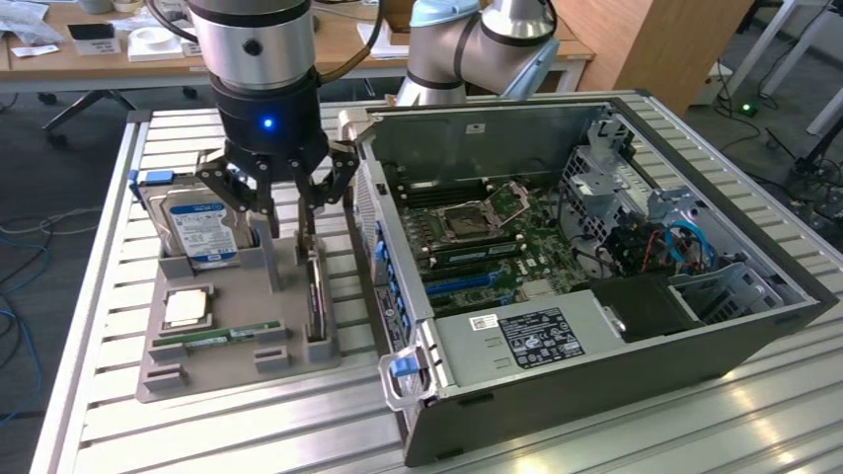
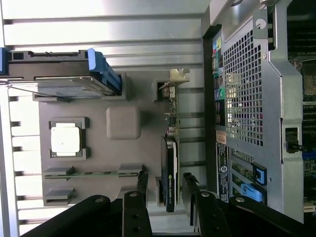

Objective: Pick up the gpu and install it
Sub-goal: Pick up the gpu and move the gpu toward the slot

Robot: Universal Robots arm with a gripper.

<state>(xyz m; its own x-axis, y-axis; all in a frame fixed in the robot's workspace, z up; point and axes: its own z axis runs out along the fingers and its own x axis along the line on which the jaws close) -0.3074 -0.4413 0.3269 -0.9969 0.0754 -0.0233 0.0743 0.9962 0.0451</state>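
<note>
Exterior view: the gripper (image 1: 290,219), part open, hangs low over the tray (image 1: 197,370), where the gpu (image 1: 316,301) stands on edge beside the case (image 1: 593,336). Wrist view: the fingers (image 2: 142,180) flank the gpu with a gap on each side.

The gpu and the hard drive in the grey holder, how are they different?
The gpu is thin and dark; the hard drive is thick and silver with a blue-white label. The open gripper straddles the gpu, while the hard drive stands apart from it. Both stand on edge in the grey holder.
</note>
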